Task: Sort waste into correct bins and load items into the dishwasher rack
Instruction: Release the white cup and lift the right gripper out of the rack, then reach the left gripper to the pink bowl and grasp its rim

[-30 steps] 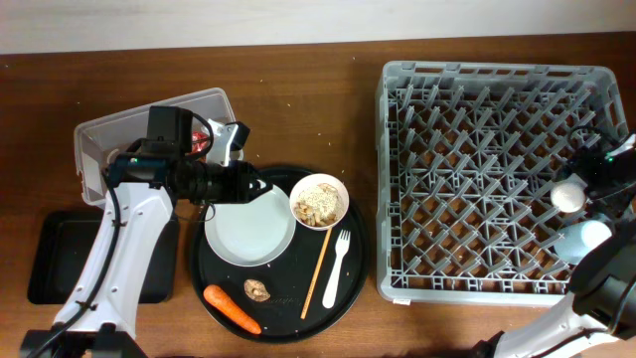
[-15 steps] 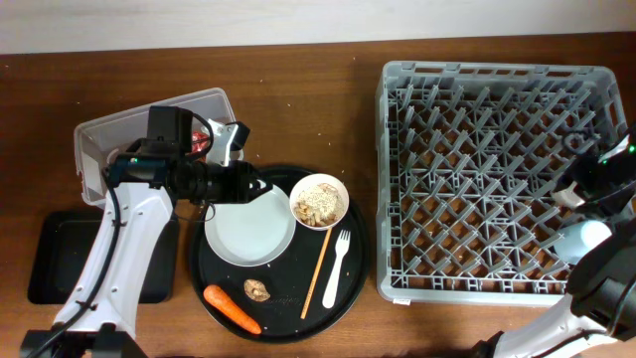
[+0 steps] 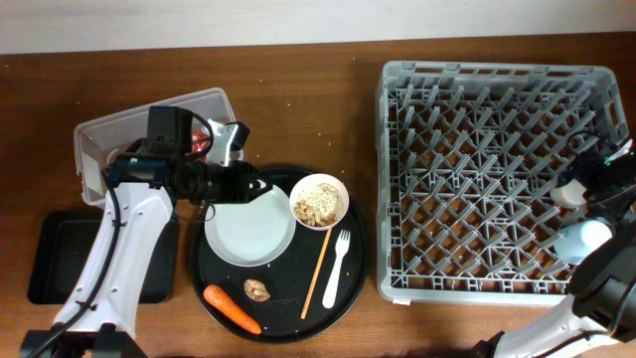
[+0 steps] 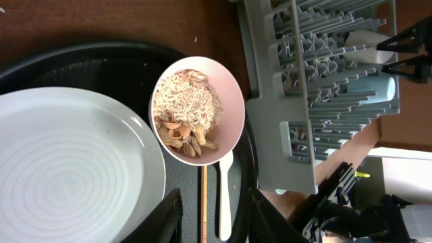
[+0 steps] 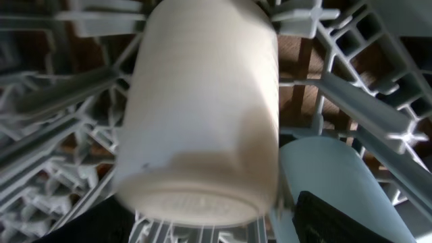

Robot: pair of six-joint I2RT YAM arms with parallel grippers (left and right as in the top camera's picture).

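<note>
My left gripper (image 4: 219, 219) hangs open over the round black tray, above the far edge of the white plate, holding nothing. Beside it lie the wooden stick, the white fork and the pink bowl (image 4: 229, 94) of food scraps (image 4: 185, 111). At the grey dishwasher rack's (image 3: 487, 169) right side my right gripper (image 5: 209, 223) is open, its fingers either side of the white cup (image 5: 202, 115) with a gap showing. The light-blue cup (image 5: 337, 175) lies next to it. A carrot (image 3: 232, 308) and a brown lump (image 3: 257, 289) lie on the tray's near side.
The round black tray (image 3: 353, 273) sits left of the rack. A clear tub (image 3: 94, 134) at back left holds a red wrapper (image 3: 202, 142). A shallow black tray (image 3: 55, 259) lies at front left. My left arm (image 3: 129, 229) crosses between them.
The right gripper covered the white cup half a second ago and has since drawn back a little, so the cup shows again. The left arm has not moved.
</note>
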